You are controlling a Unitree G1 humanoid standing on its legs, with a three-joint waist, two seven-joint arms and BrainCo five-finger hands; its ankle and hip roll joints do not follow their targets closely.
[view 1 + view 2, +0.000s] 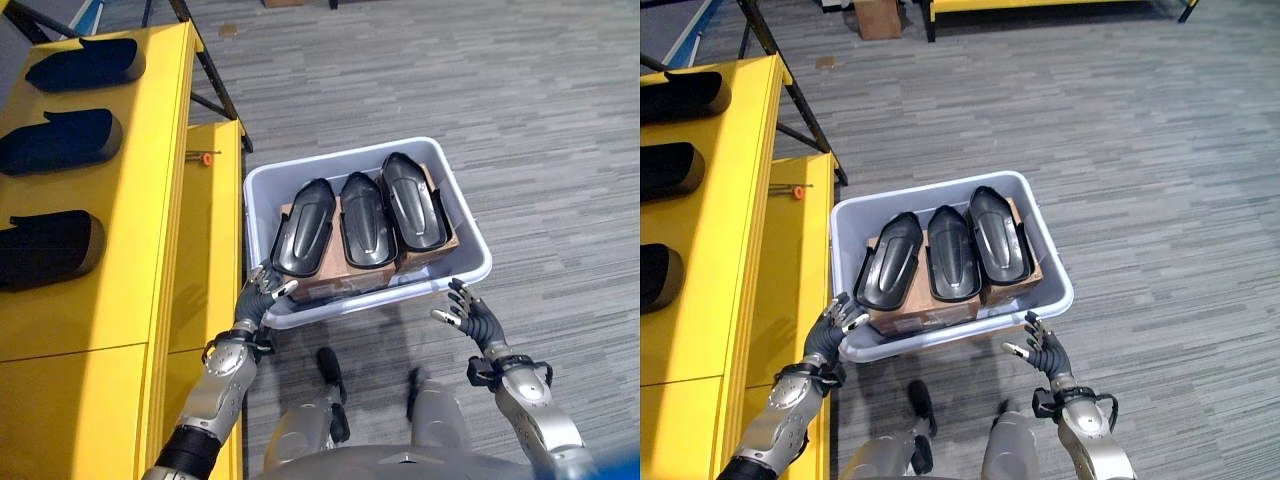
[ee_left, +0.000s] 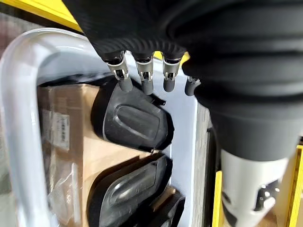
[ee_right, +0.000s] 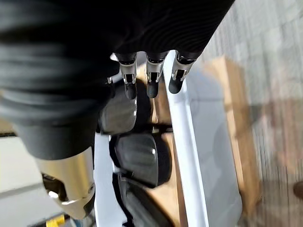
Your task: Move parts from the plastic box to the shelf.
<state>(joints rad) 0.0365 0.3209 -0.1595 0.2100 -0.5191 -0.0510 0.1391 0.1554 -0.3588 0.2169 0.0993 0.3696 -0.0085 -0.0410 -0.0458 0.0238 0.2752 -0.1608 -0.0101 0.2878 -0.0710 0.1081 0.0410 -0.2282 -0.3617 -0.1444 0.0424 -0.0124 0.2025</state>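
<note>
Fingers of the left hand (image 1: 262, 287) reach loosely spread onto the near left corner of the plastic box (image 1: 462, 226) on grey plank floor (image 1: 540, 120). Right hand (image 1: 468, 312) hovers relaxed just outside the rim. Three black parts (image 1: 364, 218) lie inside; yellow shelf (image 1: 120, 220) beside. Left wrist view: straight fingertips (image 2: 146, 84) hover beside nearest part (image 2: 135, 118). Right wrist view: extended fingers (image 3: 151, 85) above the rim.

Fingers (image 2: 124, 83) over black part (image 2: 135, 120)

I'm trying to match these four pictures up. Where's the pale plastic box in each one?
Left eye view: plastic box, centre, beside the yellow shelf.
Right eye view: centre, slightly left.
Left wrist view: its rim curves past the fingers.
Right wrist view: rim runs down the middle.
Shared landmark: the black parts inside.
</note>
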